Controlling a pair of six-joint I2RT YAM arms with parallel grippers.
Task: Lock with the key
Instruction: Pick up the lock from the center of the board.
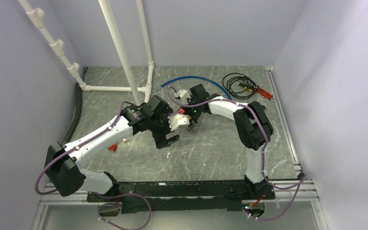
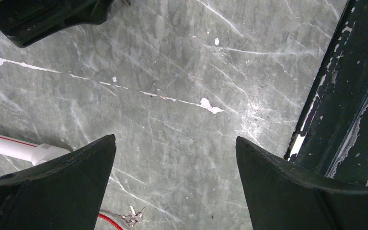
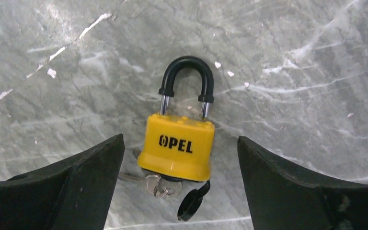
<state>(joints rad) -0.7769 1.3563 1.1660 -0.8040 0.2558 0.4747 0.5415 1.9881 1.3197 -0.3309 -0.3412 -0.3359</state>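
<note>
A yellow padlock (image 3: 179,146) marked OPEL lies flat on the grey marble table, its black shackle (image 3: 187,72) pointing away with both legs down at the body. A silver key (image 3: 160,184) on a ring sits in the keyway at its near end, beside an open black dust cap (image 3: 190,203). My right gripper (image 3: 180,139) is open, one finger on each side of the lock's near end, not touching it. In the top view it (image 1: 191,122) hides the lock. My left gripper (image 2: 175,139) is open and empty over bare table, close beside the right one (image 1: 168,140).
A red cable padlock with a key bunch (image 2: 132,218) beside it lies near the left gripper, with its red body (image 1: 111,147) showing from above. White pipes (image 1: 124,57) stand at the back left. A blue hose (image 1: 196,79) and a black cable coil (image 1: 239,84) lie at the back.
</note>
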